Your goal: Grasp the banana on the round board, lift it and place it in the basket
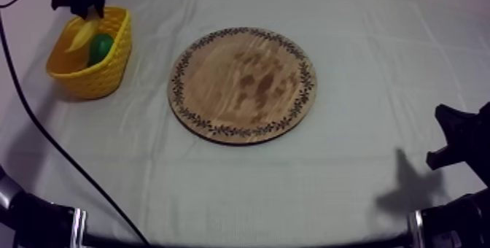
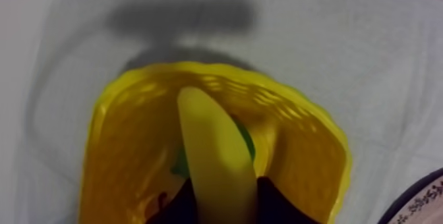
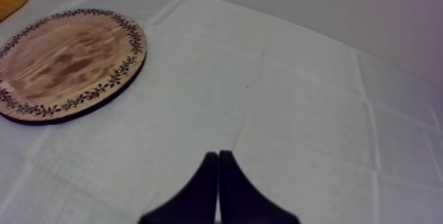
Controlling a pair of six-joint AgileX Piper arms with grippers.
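Now my left gripper [image 2: 221,207] pinches the banana [image 2: 214,141] near one end, a black finger on each side of it; the fruit's free end points down into the yellow basket [image 2: 125,114], over the hollow and, as far as I can judge, not yet resting on the bottom; a green pear [image 1: 100,47] lies inside, under and just beside the banana; the basket stands at the far left corner of the cloth [image 1: 350,192], well apart from the wooden board [image 1: 244,83], which is bare.

The step in hand, I judge, is the release, and the task is nearly done; to do it well, hold the banana centred between the basket walls, lower it until its tip is well below the rim, then part the fingers gently so it slides down alongside the pear rather than bouncing off it or tipping over the edge; lift straight up afterwards so the fingers do not catch the rim and drag the light basket.

My right gripper [image 3: 218,157] rests low at its own side over the cloth, its fingers pressed together on nothing.
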